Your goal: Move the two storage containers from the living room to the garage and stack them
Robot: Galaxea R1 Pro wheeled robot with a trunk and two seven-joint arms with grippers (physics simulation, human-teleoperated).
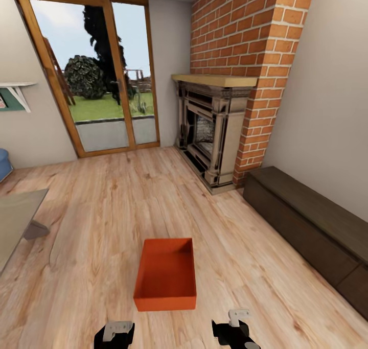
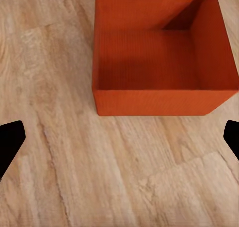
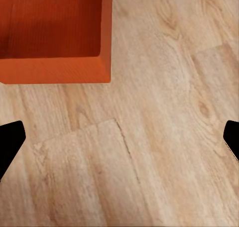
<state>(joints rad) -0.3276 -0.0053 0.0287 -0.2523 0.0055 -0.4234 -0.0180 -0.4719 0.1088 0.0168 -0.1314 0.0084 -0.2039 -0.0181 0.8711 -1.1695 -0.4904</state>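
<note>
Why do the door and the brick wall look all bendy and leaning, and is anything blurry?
Head view: the wide lens tilts the glass door and brick chimney. Left wrist view: the orange container looks sharp, darker inside. Right wrist view: the wood floor is evenly lit, without glare.

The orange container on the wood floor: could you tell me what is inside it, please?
The storage container appears empty: the left wrist view shows only its finely ribbed bottom and bare inner walls. A strip of bottom just behind the near wall is hidden from view.
</note>
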